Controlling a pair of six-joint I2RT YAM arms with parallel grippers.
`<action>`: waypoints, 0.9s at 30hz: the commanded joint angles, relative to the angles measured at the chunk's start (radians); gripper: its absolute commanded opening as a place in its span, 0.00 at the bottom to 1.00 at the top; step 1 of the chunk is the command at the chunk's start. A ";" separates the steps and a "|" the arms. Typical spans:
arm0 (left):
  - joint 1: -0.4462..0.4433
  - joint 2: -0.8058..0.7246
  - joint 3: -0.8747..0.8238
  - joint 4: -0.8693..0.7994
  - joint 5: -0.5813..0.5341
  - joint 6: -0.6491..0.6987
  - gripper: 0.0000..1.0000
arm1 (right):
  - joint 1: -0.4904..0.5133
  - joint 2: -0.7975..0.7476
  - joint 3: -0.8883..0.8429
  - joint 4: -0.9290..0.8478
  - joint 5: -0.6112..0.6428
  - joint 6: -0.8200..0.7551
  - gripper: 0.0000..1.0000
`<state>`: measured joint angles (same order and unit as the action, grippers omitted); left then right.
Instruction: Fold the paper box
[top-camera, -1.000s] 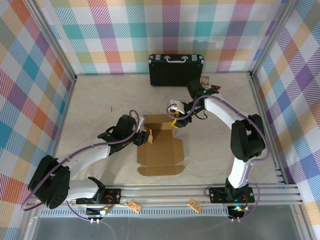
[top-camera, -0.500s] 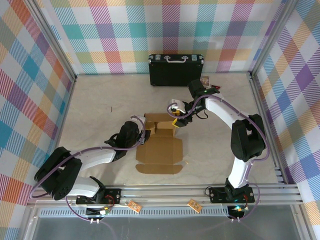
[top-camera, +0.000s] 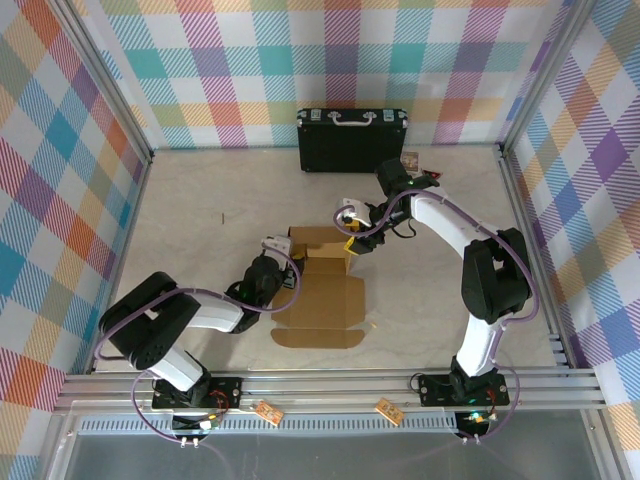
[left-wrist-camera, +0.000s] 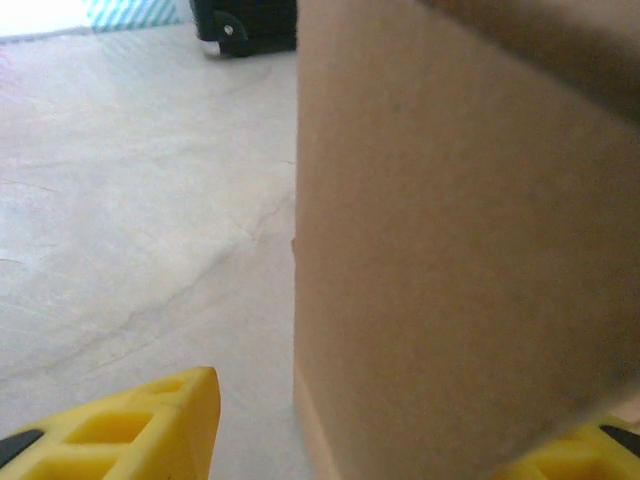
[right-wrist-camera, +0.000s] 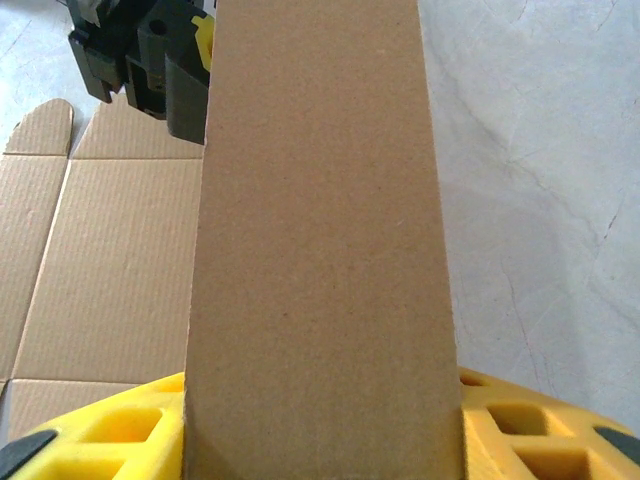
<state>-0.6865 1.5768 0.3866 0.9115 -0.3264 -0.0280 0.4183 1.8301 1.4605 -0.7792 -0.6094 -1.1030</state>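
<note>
A raised flap of the paper box (top-camera: 325, 300) is clamped between the right gripper (right-wrist-camera: 322, 420) fingers. The left gripper (left-wrist-camera: 370, 440) is spread around another wall, apparently without pressing.

- Blurred, and cropped at the top and right in the left wrist view: a raised wall of the paper box (left-wrist-camera: 460, 240).
- Cut off at the bottom edge there: the left claw (left-wrist-camera: 385, 425), one yellow finger half behind cardboard.
- Hidden behind the flap: the gap of the left claw; grip impossible to tell.
- Cropped at the top edge: the black case (left-wrist-camera: 245, 25).
</note>
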 joint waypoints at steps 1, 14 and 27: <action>-0.007 0.051 -0.021 0.244 -0.082 0.030 0.54 | 0.007 -0.009 0.024 -0.071 -0.047 -0.003 0.39; -0.007 0.215 0.014 0.420 -0.128 0.072 0.46 | 0.008 -0.013 0.023 -0.098 -0.036 -0.012 0.39; -0.006 0.238 0.028 0.418 -0.191 0.075 0.13 | 0.029 -0.024 0.016 -0.114 -0.026 0.024 0.38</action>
<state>-0.7006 1.8038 0.3977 1.2823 -0.4465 0.0490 0.4324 1.8301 1.4670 -0.7906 -0.6025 -1.0874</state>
